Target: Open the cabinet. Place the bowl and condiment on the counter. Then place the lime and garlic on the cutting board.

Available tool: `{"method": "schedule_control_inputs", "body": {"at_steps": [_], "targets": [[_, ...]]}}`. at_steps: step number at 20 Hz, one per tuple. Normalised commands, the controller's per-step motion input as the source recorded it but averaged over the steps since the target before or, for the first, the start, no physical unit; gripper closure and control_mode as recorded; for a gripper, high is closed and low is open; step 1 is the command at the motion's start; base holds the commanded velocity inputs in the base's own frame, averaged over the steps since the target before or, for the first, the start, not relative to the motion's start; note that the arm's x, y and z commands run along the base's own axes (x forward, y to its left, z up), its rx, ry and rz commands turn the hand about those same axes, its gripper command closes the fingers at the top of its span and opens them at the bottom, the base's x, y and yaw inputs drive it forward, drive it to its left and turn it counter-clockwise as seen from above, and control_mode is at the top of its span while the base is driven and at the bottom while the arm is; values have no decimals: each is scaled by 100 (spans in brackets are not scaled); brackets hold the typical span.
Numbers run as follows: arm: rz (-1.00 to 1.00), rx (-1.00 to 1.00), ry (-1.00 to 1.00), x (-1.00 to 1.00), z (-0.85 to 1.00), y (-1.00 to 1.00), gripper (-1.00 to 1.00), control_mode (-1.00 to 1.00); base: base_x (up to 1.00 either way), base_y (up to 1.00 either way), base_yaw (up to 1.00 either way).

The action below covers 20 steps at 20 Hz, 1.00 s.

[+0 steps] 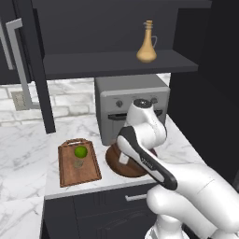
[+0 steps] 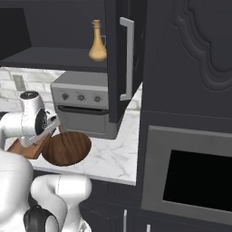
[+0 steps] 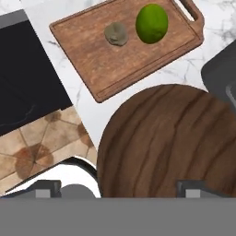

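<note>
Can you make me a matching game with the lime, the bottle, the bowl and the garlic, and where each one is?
Things:
1. lime
2. bottle
3. bowl
4. garlic

Places:
A. on the counter, in front of the toaster oven
B. on the cutting board, nearest its handle
C. on the cabinet shelf
D. on the cutting board, beside the green fruit, farther from the handle

Right pairs: 1-B, 2-C, 3-A, 4-D
</note>
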Motion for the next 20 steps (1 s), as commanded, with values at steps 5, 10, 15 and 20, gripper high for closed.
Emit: {"method": "schedule_control_inputs", "body": {"at_steps": [5,10,15,20], "targets": [[0,-4,-5,-45,90,0,-100,-100,0,0,0],[1,-5,-1,-7,11,4,-100,-100,0,0,0],[-2,0,-6,-15,40,-2,-100,-100,0,0,0],[-23,0,-17,0,40,0,-100,-100,0,0,0]]}}
